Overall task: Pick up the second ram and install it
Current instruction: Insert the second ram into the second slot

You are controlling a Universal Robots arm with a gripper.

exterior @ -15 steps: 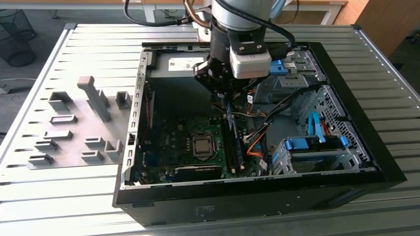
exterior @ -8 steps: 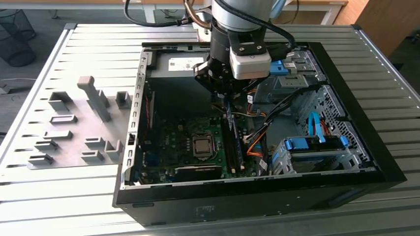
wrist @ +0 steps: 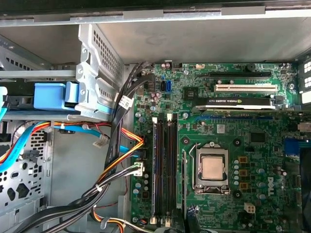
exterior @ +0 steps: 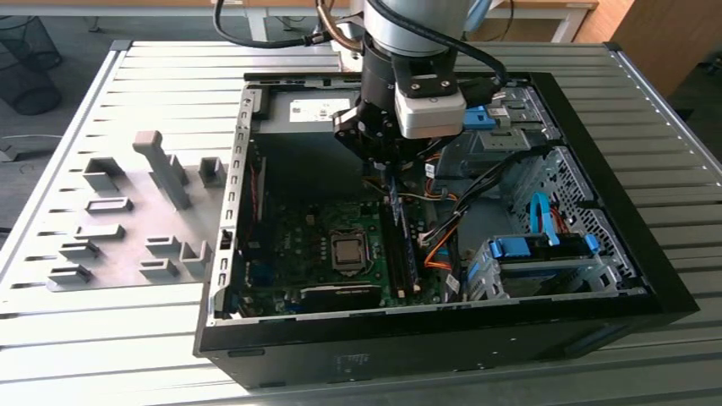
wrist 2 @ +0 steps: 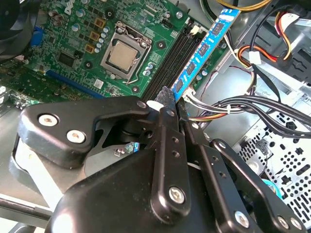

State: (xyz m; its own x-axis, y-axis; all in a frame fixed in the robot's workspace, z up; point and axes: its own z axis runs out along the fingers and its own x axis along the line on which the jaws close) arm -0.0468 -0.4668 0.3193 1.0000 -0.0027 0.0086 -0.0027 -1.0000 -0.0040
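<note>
The second ram [wrist 2: 204,48], a long thin board with black chips, is held on edge in my gripper. In the exterior view the ram [exterior: 402,245] is a dark strip above the motherboard [exterior: 299,245]. My gripper [wrist 2: 167,94] is shut on the ram's near end. From outside, the gripper [exterior: 384,176] hangs inside the open computer case over the far end of the slot row. The black memory slots [wrist: 165,170] lie beside the processor socket [wrist: 211,167].
Orange and black cables [wrist 2: 252,53] run close beside the ram. A drive cage with blue clips [exterior: 530,249] fills the case toward the exterior view's right. Gray holder blocks [exterior: 124,220] stand on the slatted table at the exterior view's left. The case walls [exterior: 232,211] ring the motherboard.
</note>
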